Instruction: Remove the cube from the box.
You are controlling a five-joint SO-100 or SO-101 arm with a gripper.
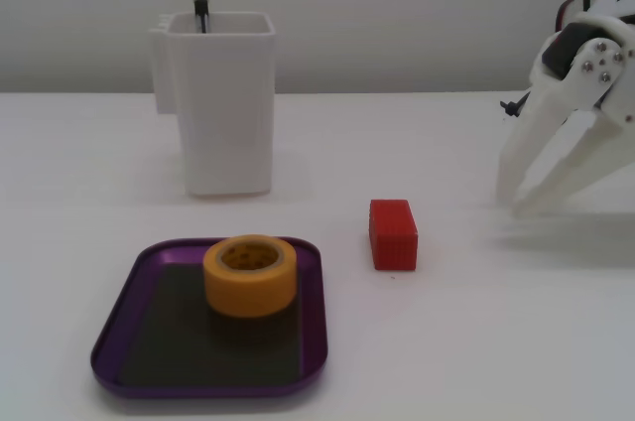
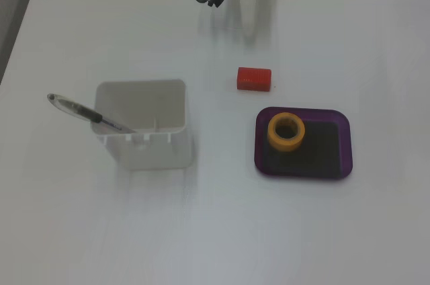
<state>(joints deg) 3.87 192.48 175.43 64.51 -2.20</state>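
The red cube (image 1: 393, 233) lies on the white table, outside the purple box (image 1: 119, 330) and a little to the right of its far right corner. It also shows in the other fixed view (image 2: 254, 78), just above the box (image 2: 340, 164). My gripper (image 1: 514, 205) hangs at the right edge, well clear of the cube. Its white fingers (image 1: 526, 143) point down at the table and their tips meet, with nothing held. From above the gripper (image 2: 249, 21) shows as one narrow white shape at the top edge.
A yellow tape roll (image 1: 250, 274) stands in the box (image 2: 286, 130). A tall white square container (image 1: 220, 103) with a pen (image 2: 87, 115) in it stands behind the box, on the left.
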